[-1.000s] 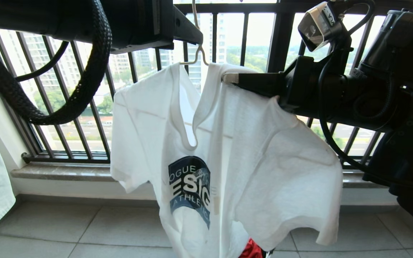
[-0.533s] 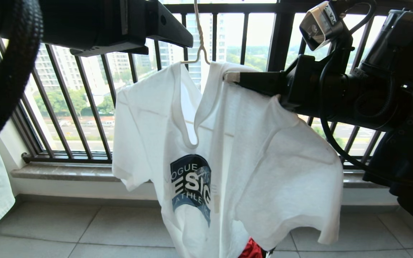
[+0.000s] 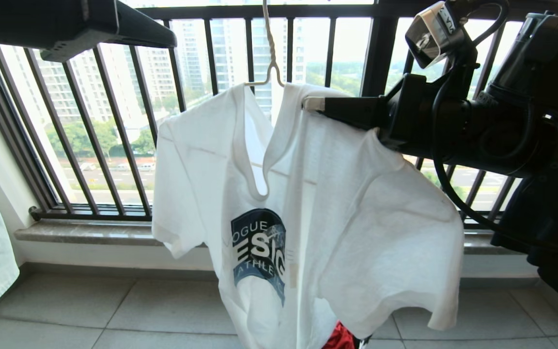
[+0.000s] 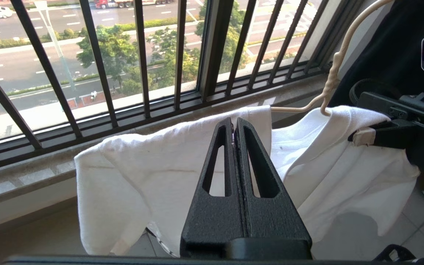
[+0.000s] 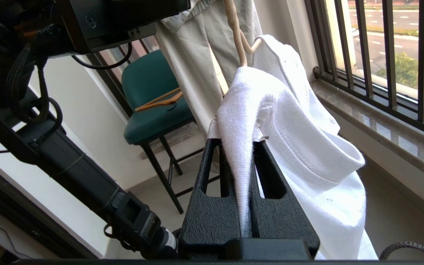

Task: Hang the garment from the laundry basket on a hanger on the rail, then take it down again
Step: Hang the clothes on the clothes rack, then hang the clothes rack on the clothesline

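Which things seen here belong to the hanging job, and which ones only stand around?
Belonging to the job:
- white short-sleeved T-shirt with dark blue chest logo
- thin cream-white wire hanger
- right end effector, shut on the T-shirt
- left end effector, shut and empty

Only standing around:
- teal chair with black legs
- dark barred window railing
- pale garment hanging behind

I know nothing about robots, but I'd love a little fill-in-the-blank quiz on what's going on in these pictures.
1. The white T-shirt hangs on a thin cream wire ____.
2. The right end effector is shut on a fold of the ____.
3. The left end effector is shut and holds ____.
4. Beyond the T-shirt stands a window with dark ____.

Missing words: hanger; T-shirt; nothing; bars
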Controlling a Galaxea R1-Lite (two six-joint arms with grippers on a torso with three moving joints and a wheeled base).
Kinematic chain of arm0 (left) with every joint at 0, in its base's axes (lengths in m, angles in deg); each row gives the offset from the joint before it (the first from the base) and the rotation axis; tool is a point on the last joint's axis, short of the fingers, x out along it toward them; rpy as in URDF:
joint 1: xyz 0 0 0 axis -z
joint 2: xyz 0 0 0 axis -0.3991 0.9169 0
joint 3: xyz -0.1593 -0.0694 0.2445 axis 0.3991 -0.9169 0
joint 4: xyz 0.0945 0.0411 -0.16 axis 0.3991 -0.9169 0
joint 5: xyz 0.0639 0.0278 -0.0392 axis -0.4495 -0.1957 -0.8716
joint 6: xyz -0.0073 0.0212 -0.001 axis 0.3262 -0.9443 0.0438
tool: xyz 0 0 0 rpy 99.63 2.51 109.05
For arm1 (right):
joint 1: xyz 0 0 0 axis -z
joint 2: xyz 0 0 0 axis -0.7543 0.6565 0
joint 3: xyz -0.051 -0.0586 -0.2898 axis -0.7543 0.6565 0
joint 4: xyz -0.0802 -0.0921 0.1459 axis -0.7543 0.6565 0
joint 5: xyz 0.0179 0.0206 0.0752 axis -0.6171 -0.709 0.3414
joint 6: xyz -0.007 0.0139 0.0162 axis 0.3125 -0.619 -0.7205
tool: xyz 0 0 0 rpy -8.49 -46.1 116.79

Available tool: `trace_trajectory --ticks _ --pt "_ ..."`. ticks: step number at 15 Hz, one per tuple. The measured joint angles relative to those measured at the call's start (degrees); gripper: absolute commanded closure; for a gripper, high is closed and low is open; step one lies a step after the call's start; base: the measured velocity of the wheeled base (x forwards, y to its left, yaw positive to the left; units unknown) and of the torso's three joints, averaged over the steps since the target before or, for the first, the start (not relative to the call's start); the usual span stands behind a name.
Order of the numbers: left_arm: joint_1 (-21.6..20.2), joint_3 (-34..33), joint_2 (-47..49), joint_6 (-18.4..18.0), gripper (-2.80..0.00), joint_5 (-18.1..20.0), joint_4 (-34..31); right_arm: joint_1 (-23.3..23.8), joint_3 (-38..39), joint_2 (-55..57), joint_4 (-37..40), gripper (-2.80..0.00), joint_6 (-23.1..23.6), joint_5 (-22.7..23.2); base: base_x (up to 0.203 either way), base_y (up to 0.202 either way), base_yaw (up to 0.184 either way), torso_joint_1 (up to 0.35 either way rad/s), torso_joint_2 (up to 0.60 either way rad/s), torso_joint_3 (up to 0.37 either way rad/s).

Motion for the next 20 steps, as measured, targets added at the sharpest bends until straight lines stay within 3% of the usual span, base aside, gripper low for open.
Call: trace_trajectory --ticks 2,5,9,12,14,16,20 --pt "-7.2 0.7 -0.1 -4.9 0.00 9.9 -3.3 0.0 0.0 0.0 0.0 0.00 -1.5 0.2 0.000 0.000 0.000 0.000 0.00 0.000" --pt "-15.4 2.3 2.3 -16.3 0.00 22.6 -7.9 0.4 0.0 -0.1 -0.2 0.00 -2.2 1.5 0.000 0.000 0.000 0.000 0.00 0.000" --pt "-18.7 3.8 7.4 -29.7 0.00 31.2 -11.3 0.7 0.0 -0.1 -0.1 0.00 -2.2 2.6 0.000 0.000 0.000 0.000 0.00 0.000" --pt "-20.3 3.9 8.3 -32.6 0.00 40.4 -14.2 0.7 0.3 0.0 0.0 0.00 -2.2 5.6 0.000 0.000 0.000 0.000 0.00 0.000" --pt "-21.5 3.9 7.5 -34.2 0.00 44.2 -17.6 0.8 0.8 0.0 0.2 0.00 -2.3 8.0 0.000 0.000 0.000 0.000 0.00 0.000" --pt "-23.6 3.7 6.4 -36.2 0.00 45.1 -21.9 0.8 1.3 -0.1 0.2 0.00 -2.7 10.1 0.000 0.000 0.000 0.000 0.00 0.000" --pt "-28.3 3.2 4.0 -44.8 0.00 49.0 -32.1 1.6 1.6 -0.1 0.0 0.00 -4.5 14.7 0.000 0.000 0.000 0.000 0.00 0.000"
